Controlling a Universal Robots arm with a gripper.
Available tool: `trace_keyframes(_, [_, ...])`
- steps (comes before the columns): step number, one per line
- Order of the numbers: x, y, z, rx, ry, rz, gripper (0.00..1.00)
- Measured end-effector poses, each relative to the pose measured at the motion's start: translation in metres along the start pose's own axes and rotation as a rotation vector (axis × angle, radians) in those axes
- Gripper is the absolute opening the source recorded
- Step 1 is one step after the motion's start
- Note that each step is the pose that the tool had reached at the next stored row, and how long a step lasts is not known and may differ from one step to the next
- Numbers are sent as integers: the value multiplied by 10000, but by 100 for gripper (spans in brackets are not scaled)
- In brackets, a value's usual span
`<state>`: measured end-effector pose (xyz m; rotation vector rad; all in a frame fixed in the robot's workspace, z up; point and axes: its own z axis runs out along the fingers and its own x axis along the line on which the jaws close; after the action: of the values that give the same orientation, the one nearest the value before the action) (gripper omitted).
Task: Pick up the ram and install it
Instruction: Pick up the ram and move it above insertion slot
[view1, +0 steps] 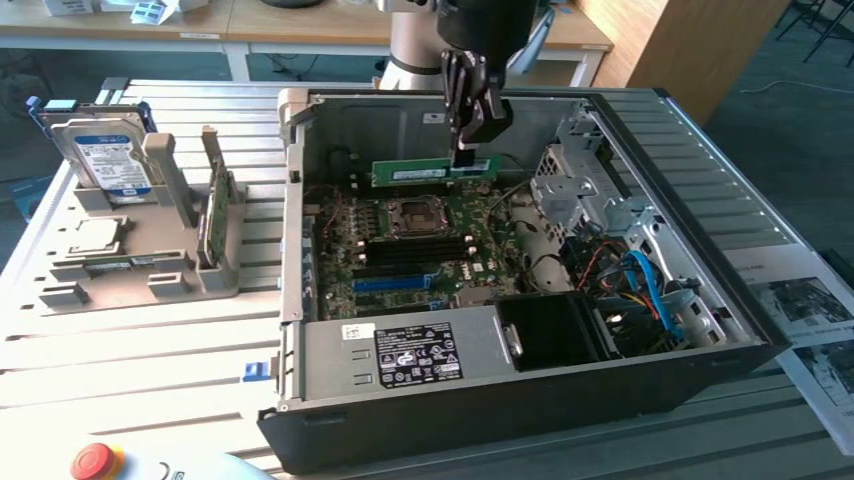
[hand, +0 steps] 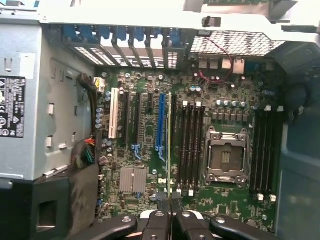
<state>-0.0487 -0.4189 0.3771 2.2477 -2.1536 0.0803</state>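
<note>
My pincer (view1: 466, 158) is pressed together on the ram (view1: 424, 172), pinching it near one end. The dark metal fingers (hand: 186, 221) clamp the stick's two flat faces.

The ram is a long, narrow green circuit board carrying a small white label. I hold it level and on edge above the motherboard (view1: 400, 262), inside the open case (view1: 534, 405), over the far side of the CPU socket (view1: 415, 216). From my wrist the ram (hand: 169, 142) appears edge-on as a thin pale line, running between the long blue slot (hand: 160, 125) and the bank of black memory slots (hand: 192, 145). I cannot tell whether it touches the board.

The board is green and crowded with small cylindrical capacitors. The socket (hand: 226, 157) is a square steel frame, and a ribbed silver heatsink (hand: 133, 180) lies nearby. The grey sheet-metal power supply (view1: 400, 355) carries a black label.

Outside the case, on the slatted table (view1: 134, 350), a grey plastic stand (view1: 134, 275) holds a second green stick (view1: 218, 205) and a boxy silver hard drive (view1: 107, 150), both upright.
</note>
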Motion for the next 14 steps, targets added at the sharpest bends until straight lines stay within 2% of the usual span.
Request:
trace_keyframes(5, [-115,-13,15,0,0,15,12])
trace_keyframes(14, [-123,-13,53,-2,3,15,12])
